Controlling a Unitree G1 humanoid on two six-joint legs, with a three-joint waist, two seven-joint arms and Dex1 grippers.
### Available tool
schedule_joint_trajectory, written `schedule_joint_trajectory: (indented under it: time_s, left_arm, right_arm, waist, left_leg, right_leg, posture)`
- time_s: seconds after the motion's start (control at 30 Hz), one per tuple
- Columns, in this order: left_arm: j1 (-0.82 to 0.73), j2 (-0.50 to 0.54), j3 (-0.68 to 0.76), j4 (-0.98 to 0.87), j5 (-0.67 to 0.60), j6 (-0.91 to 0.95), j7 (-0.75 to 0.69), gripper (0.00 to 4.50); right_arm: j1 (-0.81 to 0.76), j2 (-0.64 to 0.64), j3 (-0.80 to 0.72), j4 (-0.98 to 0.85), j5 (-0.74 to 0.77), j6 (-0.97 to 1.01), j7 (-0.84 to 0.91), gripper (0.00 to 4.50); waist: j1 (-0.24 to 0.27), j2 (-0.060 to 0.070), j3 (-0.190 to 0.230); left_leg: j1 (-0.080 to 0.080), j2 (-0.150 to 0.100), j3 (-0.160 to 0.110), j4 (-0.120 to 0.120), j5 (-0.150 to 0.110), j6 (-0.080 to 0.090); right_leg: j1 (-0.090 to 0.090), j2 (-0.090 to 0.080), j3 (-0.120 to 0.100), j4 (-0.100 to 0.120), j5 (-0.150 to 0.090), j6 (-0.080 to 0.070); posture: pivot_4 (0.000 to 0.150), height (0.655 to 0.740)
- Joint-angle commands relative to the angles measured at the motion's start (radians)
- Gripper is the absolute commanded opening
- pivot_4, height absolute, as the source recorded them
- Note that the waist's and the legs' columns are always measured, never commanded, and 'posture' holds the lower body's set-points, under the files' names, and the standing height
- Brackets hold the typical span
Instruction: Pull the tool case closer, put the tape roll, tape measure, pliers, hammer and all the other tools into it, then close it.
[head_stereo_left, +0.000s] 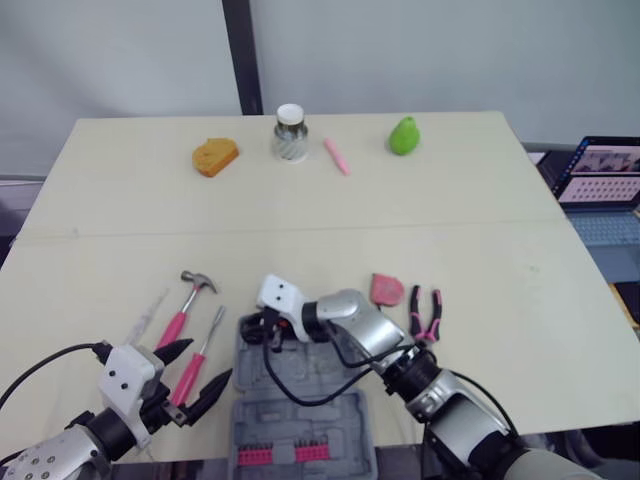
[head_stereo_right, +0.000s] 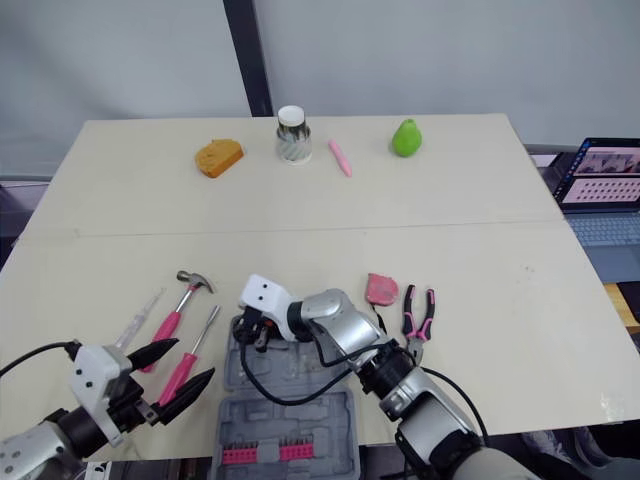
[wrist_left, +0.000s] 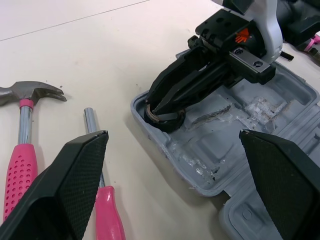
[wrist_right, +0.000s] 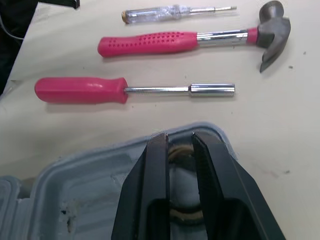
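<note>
Your right gripper (wrist_left: 162, 106) is part open over the tape roll (wrist_left: 167, 121), low in the far-left corner of the open case (wrist_left: 240, 135). Your left gripper (head_stereo_left: 198, 368) hangs spread wide over the nut driver (head_stereo_left: 212, 326), just left of the case. Still on the table: hammer (head_stereo_left: 188, 300) and screwdriver (head_stereo_left: 148, 318) to the left, tape measure (head_stereo_left: 387, 290) and pliers (head_stereo_left: 427, 315) to the right.

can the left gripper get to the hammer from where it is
Probably yes: the left gripper is open and the hammer lies uncovered just ahead, with only the driver and screwdriver beside it.
</note>
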Motion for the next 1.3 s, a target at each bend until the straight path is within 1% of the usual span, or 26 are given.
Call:
schedule_joint_trajectory:
  time_s: [0.03,0.27,0.57,0.77,0.9,1.0,1.17,1.3]
  left_arm:
    - [-0.006,0.001,-0.004,-0.013,0.002,-0.016,0.005,4.5]
    - [-0.01,-0.002,-0.012,-0.014,0.006,-0.016,0.009,4.5]
    - [-0.012,0.0,-0.018,-0.013,0.015,-0.018,0.012,4.5]
    - [-0.02,0.001,-0.022,-0.01,0.015,-0.018,0.015,4.5]
    - [-0.025,0.002,-0.025,-0.005,0.013,-0.018,0.013,4.5]
    - [-0.039,0.004,-0.028,0.002,0.007,-0.016,0.011,4.5]
    - [-0.073,-0.002,-0.031,0.017,-0.01,-0.015,0.01,4.5]
    - [-0.115,-0.009,-0.02,0.059,-0.026,-0.024,0.007,4.5]
  right_arm:
    - [-0.004,0.031,-0.006,0.004,-0.007,-0.037,-0.001,0.79]
    - [-0.003,0.042,-0.005,0.067,-0.042,-0.077,-0.005,0.79]
    - [0.0,0.025,0.029,0.137,-0.128,-0.105,-0.032,0.79]
    - [-0.002,0.032,0.022,0.142,-0.131,-0.1,-0.025,0.79]
    - [0.009,0.041,0.001,0.112,-0.1,-0.088,-0.008,0.79]
    - [0.022,0.037,-0.023,0.05,-0.061,-0.1,0.025,0.79]
    - [0.05,0.03,-0.102,-0.105,0.04,-0.031,0.058,0.79]
    - [0.088,-0.01,-0.156,-0.262,0.115,0.038,0.075,0.79]
  waist:
    - [0.0,0.0,0.0]
    - [0.0,0.0,0.0]
    - [0.0,0.0,0.0]
    - [-0.001,0.0,-0.001]
    - [0.0,0.001,-0.001]
    - [0.001,0.001,-0.001]
    - [0.001,0.001,-0.001]
    - [0.001,0.001,-0.001]
  left_leg:
    - [0.0,0.0,0.0,0.0,0.0,0.0]
    - [0.0,0.0,0.0,0.0,0.0,0.0]
    - [0.001,0.0,0.0,0.0,0.0,0.0]
    - [0.002,0.001,0.0,0.0,0.0,0.0]
    - [0.002,0.001,0.001,0.0,0.0,0.0]
    - [0.002,0.001,0.001,0.0,0.0,0.0]
    - [0.001,0.001,0.0,0.0,0.0,0.0]
    - [0.001,0.001,0.0,0.0,0.0,-0.001]
  right_leg:
    - [0.0,0.0,0.0,0.0,0.0,0.0]
    - [0.0,0.0,0.0,0.0,0.0,0.0]
    - [0.0,0.0,0.0,0.0,0.0,0.0]
    - [0.001,0.0,0.001,0.001,0.0,0.0]
    - [0.001,0.0,0.001,0.001,0.0,0.0]
    - [0.001,0.0,0.001,0.001,0.0,0.0]
    - [0.0,0.0,0.0,0.0,0.0,0.0]
    - [0.0,0.001,0.0,0.0,0.0,0.0]
  posture:
    - [0.15,0.74]
    - [0.15,0.74]
    - [0.15,0.74]
    - [0.15,0.74]
    - [0.15,0.74]
    - [0.15,0.74]
    - [0.15,0.74]
    - [0.15,0.74]
